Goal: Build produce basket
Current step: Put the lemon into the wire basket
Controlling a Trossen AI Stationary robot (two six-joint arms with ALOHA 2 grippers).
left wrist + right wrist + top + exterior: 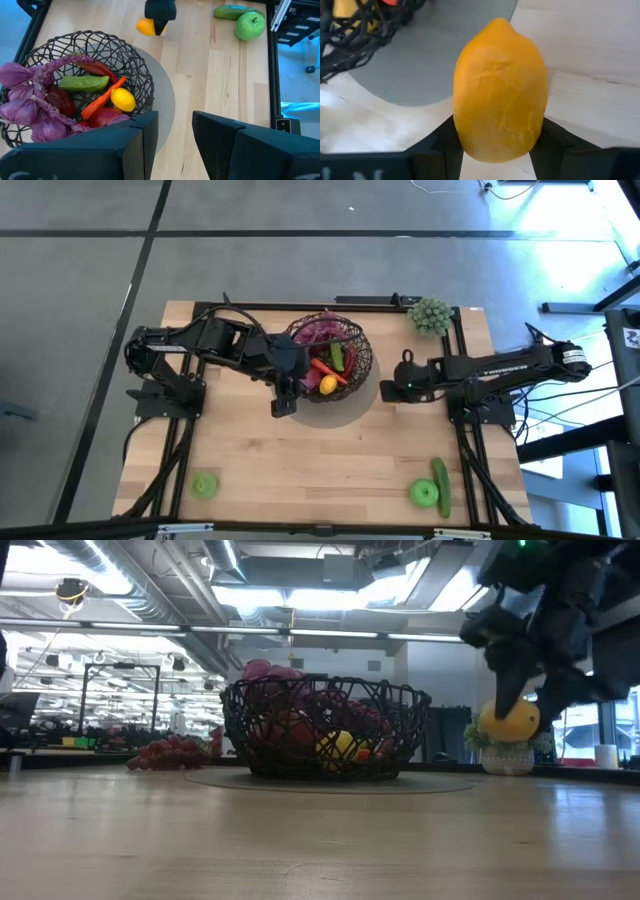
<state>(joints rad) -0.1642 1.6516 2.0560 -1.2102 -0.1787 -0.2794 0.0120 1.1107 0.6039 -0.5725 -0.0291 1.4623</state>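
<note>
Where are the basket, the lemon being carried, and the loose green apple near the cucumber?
basket (364,356): high view, on its right rim.
lemon (500,90): right wrist view, middle of its peel.
green apple (249,26): left wrist view, centre of its skin.

An orange-yellow lemon (500,92) sits clamped in the right hand (497,145), above pale wood
</note>
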